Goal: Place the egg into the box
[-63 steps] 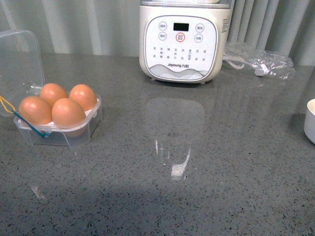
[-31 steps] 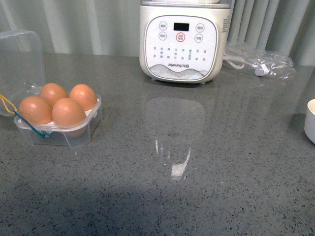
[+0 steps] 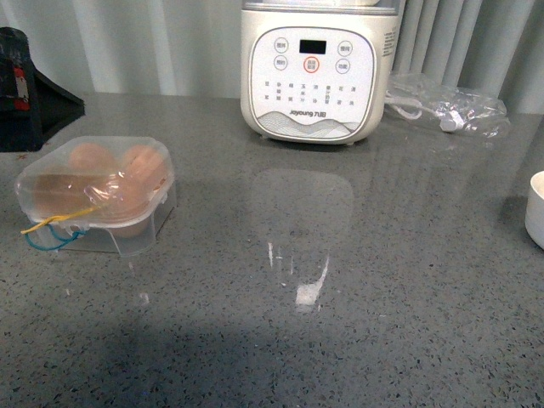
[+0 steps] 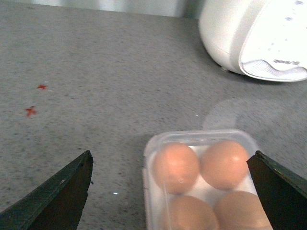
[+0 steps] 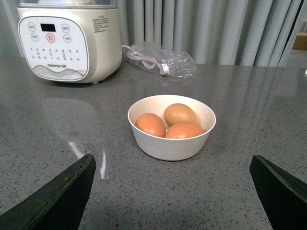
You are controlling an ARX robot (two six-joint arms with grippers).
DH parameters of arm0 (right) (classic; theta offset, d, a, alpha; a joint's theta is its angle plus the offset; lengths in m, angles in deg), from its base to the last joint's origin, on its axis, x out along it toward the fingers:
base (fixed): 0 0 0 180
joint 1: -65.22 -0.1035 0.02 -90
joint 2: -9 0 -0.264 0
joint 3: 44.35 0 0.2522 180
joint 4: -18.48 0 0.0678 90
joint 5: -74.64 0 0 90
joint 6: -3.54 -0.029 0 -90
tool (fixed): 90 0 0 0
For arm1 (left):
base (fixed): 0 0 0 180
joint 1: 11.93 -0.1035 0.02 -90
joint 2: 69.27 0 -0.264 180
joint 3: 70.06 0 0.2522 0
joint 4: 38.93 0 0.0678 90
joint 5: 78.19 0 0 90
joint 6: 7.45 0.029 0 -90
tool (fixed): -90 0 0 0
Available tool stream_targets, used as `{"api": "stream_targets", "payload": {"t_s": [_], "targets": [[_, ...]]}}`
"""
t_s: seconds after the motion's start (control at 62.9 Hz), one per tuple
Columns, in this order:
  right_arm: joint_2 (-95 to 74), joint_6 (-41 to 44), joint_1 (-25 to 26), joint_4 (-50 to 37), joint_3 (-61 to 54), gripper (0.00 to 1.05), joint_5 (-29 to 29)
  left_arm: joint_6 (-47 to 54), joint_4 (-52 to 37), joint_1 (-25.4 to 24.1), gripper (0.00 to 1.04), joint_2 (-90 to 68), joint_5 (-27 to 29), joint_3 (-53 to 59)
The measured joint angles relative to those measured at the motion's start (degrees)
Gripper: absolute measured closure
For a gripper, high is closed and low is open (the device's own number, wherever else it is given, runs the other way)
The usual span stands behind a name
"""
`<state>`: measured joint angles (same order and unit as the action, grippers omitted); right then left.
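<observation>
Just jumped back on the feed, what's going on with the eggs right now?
The box sits on the grey counter with four brown eggs inside and its clear lid down over them. The left gripper is open, fingers on either side of the box, touching nothing. The right gripper is open and empty, facing a white bowl holding three more eggs. The white cooker stands at the back.

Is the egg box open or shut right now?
Shut. The clear lid lies down flat over the box, and the four eggs show only blurrily through it.
</observation>
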<state>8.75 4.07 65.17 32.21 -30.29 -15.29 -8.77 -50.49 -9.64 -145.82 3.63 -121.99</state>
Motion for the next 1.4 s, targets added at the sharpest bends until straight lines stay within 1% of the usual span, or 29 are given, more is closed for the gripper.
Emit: {"api": "stream_targets", "payload": {"t_s": [0.064,0.239,0.445,0.572,0.7,0.891,1.002,1.081,1.145,1.161,1.177,1.209,1.225,1.24,1.288,1.336,1.399], "targets": [[0.0,0.0,0.0,0.0,0.0,0.07,0.0,0.9,1.0,0.8,0.07,1.0,-0.8,0.5],[0.0,0.0,0.0,0.0,0.0,0.07,0.0,2.2,3.5,0.9,0.07,3.7,-1.5,0.9],[0.0,0.0,0.0,0.0,0.0,0.07,0.0,2.4,6.1,-1.4,0.07,6.3,-2.3,0.9],[0.0,0.0,0.0,0.0,0.0,0.07,0.0,3.5,8.8,-4.3,0.07,10.7,-2.6,1.0],[0.0,0.0,0.0,0.0,0.0,0.07,0.0,6.1,12.9,-7.3,0.07,17.4,-4.3,2.4],[0.0,0.0,0.0,0.0,0.0,0.07,0.0,10.6,20.5,-13.2,0.07,27.7,-9.5,6.0],[0.0,0.0,0.0,0.0,0.0,0.07,0.0,12.4,24.4,-17.8,0.07,32.4,-12.7,7.6],[0.0,0.0,0.0,0.0,0.0,0.07,0.0,14.0,27.2,-22.1,0.07,35.7,-16.0,8.6],[0.0,0.0,0.0,0.0,0.0,0.07,0.0,14.6,27.5,-24.1,0.07,36.7,-17.2,9.2],[0.0,0.0,0.0,0.0,0.0,0.07,0.0,14.2,26.7,-24.2,0.08,37.0,-17.0,9.6],[0.0,0.0,0.0,0.0,0.0,0.07,0.0,13.0,23.9,-24.4,0.12,37.6,-16.0,10.8],[0.0,0.0,0.0,0.0,0.0,0.07,0.0,9.4,16.3,-24.8,0.21,39.4,-14.4,14.7],[0.0,0.0,0.0,0.0,0.0,0.07,0.0,8.7,15.1,-24.8,0.23,39.8,-14.4,15.4],[0.0,0.0,0.0,0.0,0.0,0.07,0.0,6.6,12.2,-24.8,0.28,40.9,-14.2,17.4],[0.0,0.0,0.0,0.0,0.0,0.07,0.0,5.0,10.5,-24.2,0.35,42.5,-13.1,19.5],[0.0,0.0,0.0,0.0,0.0,0.07,0.0,3.5,9.9,-22.5,0.46,44.7,-11.1,21.9],[0.0,0.0,0.0,0.0,0.0,0.07,0.0,2.6,9.9,-20.5,0.57,46.6,-9.2,23.9]]}}
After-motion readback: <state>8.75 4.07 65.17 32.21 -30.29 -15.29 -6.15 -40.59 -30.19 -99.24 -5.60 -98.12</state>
